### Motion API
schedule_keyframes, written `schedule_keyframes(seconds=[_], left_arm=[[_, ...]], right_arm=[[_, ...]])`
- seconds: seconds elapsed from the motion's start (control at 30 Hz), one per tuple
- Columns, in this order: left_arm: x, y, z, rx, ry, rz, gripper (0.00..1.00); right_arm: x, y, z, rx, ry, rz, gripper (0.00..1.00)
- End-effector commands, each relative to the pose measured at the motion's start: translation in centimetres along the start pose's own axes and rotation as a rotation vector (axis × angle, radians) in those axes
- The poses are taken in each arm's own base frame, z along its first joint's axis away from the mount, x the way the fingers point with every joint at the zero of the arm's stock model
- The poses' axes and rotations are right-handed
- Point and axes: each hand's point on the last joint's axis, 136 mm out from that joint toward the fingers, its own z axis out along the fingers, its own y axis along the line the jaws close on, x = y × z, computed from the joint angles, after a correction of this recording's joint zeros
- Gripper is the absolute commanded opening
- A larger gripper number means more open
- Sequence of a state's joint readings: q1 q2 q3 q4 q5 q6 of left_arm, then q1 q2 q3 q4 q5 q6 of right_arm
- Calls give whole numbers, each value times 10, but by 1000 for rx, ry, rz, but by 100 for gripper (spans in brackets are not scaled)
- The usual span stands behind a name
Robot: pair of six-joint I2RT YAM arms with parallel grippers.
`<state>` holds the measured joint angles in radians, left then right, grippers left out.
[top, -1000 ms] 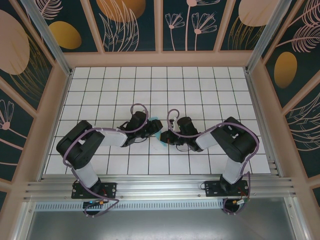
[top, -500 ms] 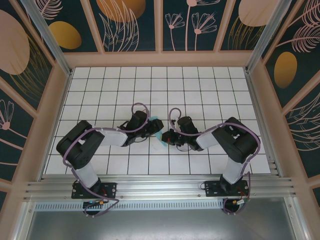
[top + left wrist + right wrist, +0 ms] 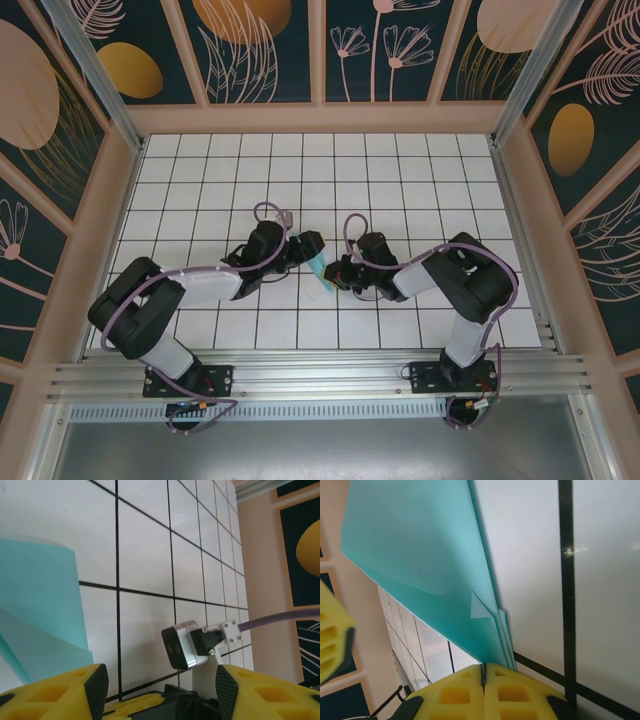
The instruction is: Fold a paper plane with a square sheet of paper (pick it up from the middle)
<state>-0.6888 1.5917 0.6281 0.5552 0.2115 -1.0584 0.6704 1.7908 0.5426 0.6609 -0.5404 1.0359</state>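
stretching out since a second ago, the left arm has dropped its elbow toward the lower left of the top view. its left hand stands spread, with nothing between the pads. the right hand has pressed together, pinching the narrow end of the paper plane. the plane sits between both hands, at centre frame on the gridded bench.

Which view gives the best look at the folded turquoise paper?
Right wrist: the folded paper looks large, its layers pinched in the shut right gripper. Left wrist catches one part at the frame edge; top external gives a small sliver.
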Motion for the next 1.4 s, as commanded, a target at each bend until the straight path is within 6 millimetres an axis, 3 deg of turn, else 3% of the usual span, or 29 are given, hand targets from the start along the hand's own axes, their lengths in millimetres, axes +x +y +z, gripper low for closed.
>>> schedule_keyframes(seconds=[0.0,0.17,0.37,0.83,1.2,1.37], left_arm=[[5,-6,10,63,39,19,61],[6,-2,21,60,47,16,61],[12,24,40,-15,67,24,60],[27,66,47,-175,126,4,58],[32,72,46,-202,149,5,56],[34,72,47,-201,160,8,55]], right_arm=[[26,-37,4,103,95,122,0],[26,-38,4,105,97,133,0],[26,-40,3,122,96,116,0],[30,-40,-7,184,110,70,12],[27,-19,-18,178,118,-2,18],[25,-10,-17,167,128,-31,15]])
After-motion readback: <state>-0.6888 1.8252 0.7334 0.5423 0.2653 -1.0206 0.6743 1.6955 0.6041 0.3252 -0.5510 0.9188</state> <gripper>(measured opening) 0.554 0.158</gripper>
